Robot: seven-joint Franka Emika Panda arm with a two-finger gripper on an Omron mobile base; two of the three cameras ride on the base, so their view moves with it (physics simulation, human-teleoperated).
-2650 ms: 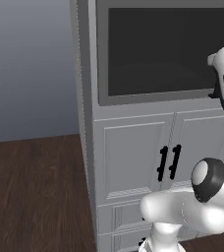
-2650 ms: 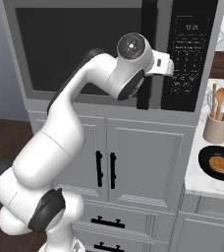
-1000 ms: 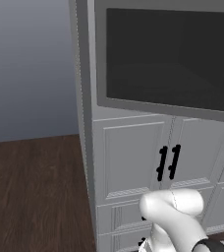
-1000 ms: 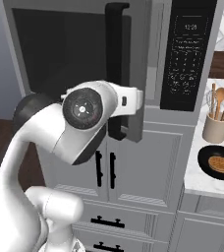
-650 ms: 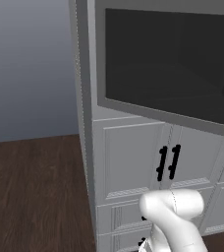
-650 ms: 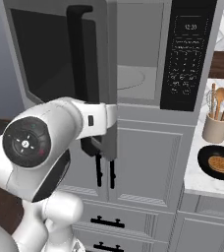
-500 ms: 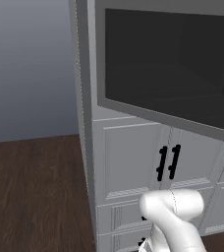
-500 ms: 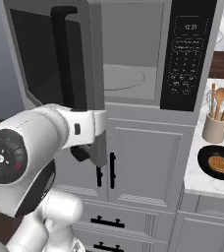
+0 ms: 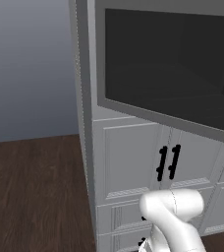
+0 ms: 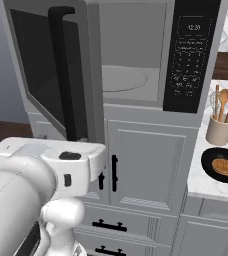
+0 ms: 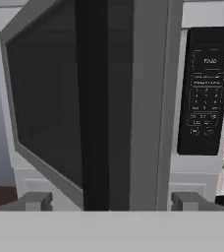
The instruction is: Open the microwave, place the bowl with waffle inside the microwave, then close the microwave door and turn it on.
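Note:
The microwave [image 10: 131,65] stands open, showing its light grey cavity and round turntable [image 10: 121,80]. The microwave door [image 10: 41,70] is swung far out to the left, its black bar handle [image 10: 66,75] facing the room; from the other side the door [image 9: 173,64] shows as a dark glass pane. In the hand view my gripper [image 11: 111,202] is open, its fingers [image 11: 35,201] spread wide on either side of the handle [image 11: 94,98], not touching it. The bowl [image 10: 222,166], dark with a golden waffle in it, sits on the counter to the right.
A black control panel [image 10: 191,55] fills the microwave's right side. A jar of wooden utensils [image 10: 220,125] stands behind the bowl on the light counter [image 10: 206,186]. White cabinet doors with black handles [image 10: 113,172] and drawers are below. Dark wood floor [image 9: 30,197] lies left.
The microwave door has swung further open to the left. My jaws have spread apart off the handle, and the arm has drawn back low under the door.

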